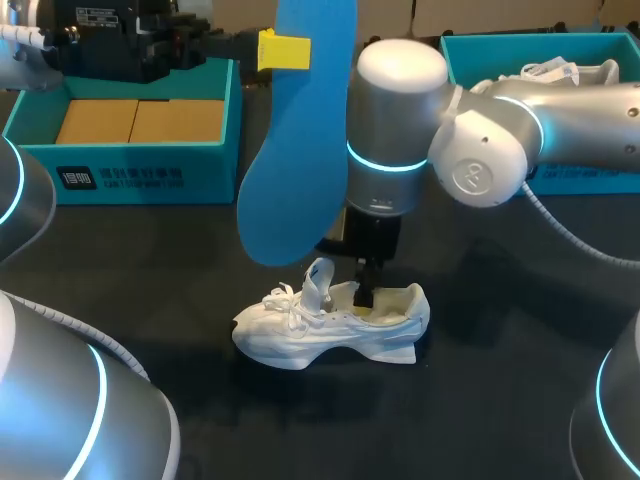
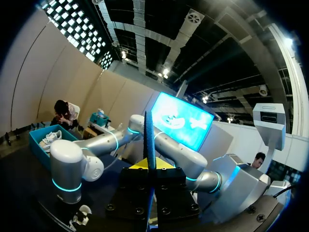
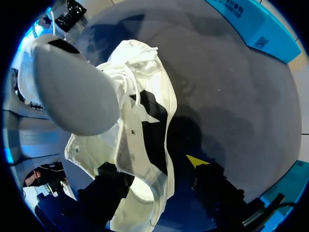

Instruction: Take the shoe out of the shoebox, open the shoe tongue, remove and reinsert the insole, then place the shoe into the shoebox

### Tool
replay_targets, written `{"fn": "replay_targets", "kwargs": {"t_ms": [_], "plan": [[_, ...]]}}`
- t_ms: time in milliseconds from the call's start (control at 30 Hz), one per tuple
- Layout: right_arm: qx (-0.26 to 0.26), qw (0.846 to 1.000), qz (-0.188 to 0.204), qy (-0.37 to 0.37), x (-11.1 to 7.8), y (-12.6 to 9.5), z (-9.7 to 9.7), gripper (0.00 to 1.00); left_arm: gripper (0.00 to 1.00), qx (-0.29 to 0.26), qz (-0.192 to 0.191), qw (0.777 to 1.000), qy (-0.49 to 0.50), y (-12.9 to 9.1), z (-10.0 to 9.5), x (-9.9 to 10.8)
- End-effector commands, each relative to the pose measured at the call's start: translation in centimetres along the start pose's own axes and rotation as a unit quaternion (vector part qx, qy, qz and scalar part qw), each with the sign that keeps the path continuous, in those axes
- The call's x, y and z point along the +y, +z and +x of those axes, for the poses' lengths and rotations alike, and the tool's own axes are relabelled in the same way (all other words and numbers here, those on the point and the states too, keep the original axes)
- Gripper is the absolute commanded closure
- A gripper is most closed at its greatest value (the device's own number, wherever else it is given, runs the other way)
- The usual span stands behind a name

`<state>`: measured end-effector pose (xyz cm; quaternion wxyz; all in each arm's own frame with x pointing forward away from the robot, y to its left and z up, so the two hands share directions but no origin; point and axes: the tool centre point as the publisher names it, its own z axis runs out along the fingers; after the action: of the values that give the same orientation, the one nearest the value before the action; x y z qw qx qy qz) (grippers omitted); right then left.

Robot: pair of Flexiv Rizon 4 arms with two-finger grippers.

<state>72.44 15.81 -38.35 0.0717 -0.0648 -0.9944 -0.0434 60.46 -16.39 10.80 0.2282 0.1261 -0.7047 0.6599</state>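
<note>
Blue insole point(image 1: 295, 130) is pinched tight in the left jaws, up in the air. White shoe point(image 1: 330, 325) sits on the dark counter point(image 1: 500, 400) at 6 o'clock from it, toe toward 9 o'clock. Right jaws stand open around its side wall.

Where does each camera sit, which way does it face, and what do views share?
Head view: above and behind, looking down on the table; both arms show, left gripper holding the insole up.
Left wrist view: looks out past its edge-on insole; right arm beyond.
Right wrist view: looks down onto the shoe; right gripper straddles its side wall.
Shared: head and left wrist, insole; head and right wrist, shoe.
</note>
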Motion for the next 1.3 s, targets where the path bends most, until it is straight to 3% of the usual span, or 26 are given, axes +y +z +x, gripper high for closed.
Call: {"fn": "replay_targets", "kwargs": {"t_ms": [33, 100, 133, 200, 800, 1300], "plan": [[0.002, 1.000, 0.000, 0.001, 0.3, 0.5, 0.0, 0.44, 1.00, 0.001, -0.001, 1.000, 0.000, 0.1, -0.1, 0.0], [0.002, 1.000, 0.000, 0.001, 0.3, 0.5, 0.0, 0.52, 1.00, 0.001, -0.001, 1.000, 0.000, 0.1, -0.1, 0.0], [0.002, 1.000, -0.001, 0.001, 0.3, 0.5, 0.0, 0.61, 1.00, 0.001, -0.001, 1.000, 0.000, 0.1, -0.1, 0.0], [0.003, 1.000, -0.001, 0.002, 0.4, 0.6, -0.1, 1.00, 1.00, 0.001, -0.001, 1.000, 0.000, 0.1, -0.1, 0.0], [-0.005, 1.000, 0.011, 0.000, 1.8, -2.3, 1.2, 1.00, 1.00, 0.001, -0.001, 1.000, 0.000, 0.1, -0.1, 0.0], [0.001, 1.000, -0.019, -0.001, 2.9, -4.9, 3.3, 1.00, 1.00, 0.001, -0.001, 1.000, 0.000, 0.1, -0.1, 0.0]]}}
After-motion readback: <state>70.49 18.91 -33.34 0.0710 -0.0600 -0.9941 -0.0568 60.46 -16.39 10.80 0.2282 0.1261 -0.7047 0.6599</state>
